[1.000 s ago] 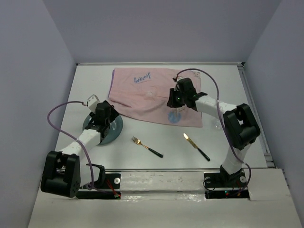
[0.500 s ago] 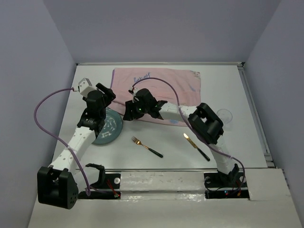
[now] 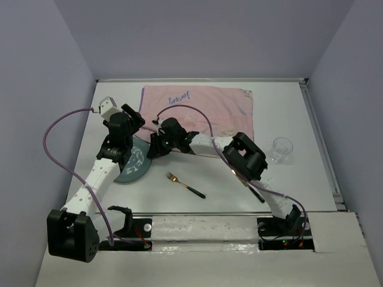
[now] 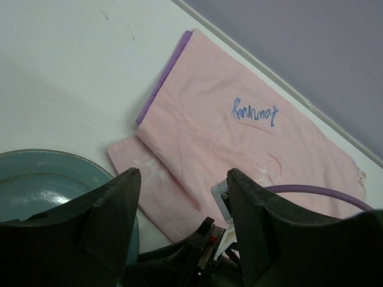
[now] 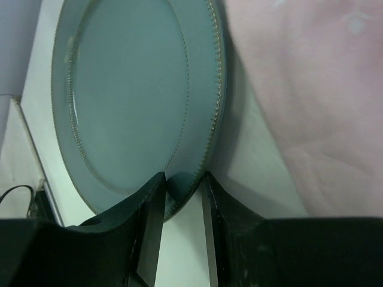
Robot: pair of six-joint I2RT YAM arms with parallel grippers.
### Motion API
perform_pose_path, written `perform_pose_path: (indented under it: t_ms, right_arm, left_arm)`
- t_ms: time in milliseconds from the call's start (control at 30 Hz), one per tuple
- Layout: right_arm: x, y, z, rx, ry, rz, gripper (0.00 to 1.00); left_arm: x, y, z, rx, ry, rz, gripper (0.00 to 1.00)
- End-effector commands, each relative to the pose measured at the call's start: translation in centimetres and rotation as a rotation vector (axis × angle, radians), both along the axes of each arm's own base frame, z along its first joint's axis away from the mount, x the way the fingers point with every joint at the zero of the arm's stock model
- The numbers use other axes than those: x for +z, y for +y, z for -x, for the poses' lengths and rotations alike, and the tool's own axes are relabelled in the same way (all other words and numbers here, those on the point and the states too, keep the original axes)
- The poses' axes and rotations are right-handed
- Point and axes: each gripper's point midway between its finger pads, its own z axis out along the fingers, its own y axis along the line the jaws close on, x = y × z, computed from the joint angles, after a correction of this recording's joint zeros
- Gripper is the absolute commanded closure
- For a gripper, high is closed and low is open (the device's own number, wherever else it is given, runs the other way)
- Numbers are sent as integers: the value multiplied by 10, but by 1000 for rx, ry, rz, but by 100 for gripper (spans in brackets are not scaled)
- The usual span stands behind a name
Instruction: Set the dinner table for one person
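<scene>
The teal plate (image 3: pixel 133 162) lies at the left of the white dinner table (image 3: pixel 311 119), just off the pink cloth (image 3: pixel 203 113). My right gripper (image 3: pixel 153 149) reaches across to the plate's right edge. In the right wrist view its fingers (image 5: pixel 149 203) are closed on either side of the plate's beaded rim (image 5: pixel 182 182). My left gripper (image 3: pixel 128 122) hovers above the plate's far side, open and empty (image 4: pixel 182 227). The plate (image 4: pixel 36 179) shows at lower left of the left wrist view. A gold fork with a black handle (image 3: pixel 185 185) lies near the front.
A knife (image 3: pixel 256 192) lies right of the fork, partly hidden under my right arm. A clear glass (image 3: pixel 281 148) stands at the right, off the cloth. The cloth (image 4: pixel 239 131) has blue scribbles at its far edge. Purple cables loop over both arms.
My right arm swung from the cloth's right side across to the plate and closed on its rim. My left gripper rose higher above the plate.
</scene>
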Motion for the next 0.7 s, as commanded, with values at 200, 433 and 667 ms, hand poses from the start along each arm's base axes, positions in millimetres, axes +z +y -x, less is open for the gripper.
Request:
perform_pose_path:
  t_ms: [200, 433, 667]
  right_arm:
    - [5, 39, 56, 188, 26, -61, 73]
    - [21, 37, 73, 233, -7, -68, 56]
    - [67, 8, 39, 144, -94, -95, 28]
  left_arm:
    - [34, 23, 6, 59, -43, -71, 30]
    - [14, 26, -3, 56, 1, -40, 30]
    - [-30, 28, -31, 46, 84, 54, 34]
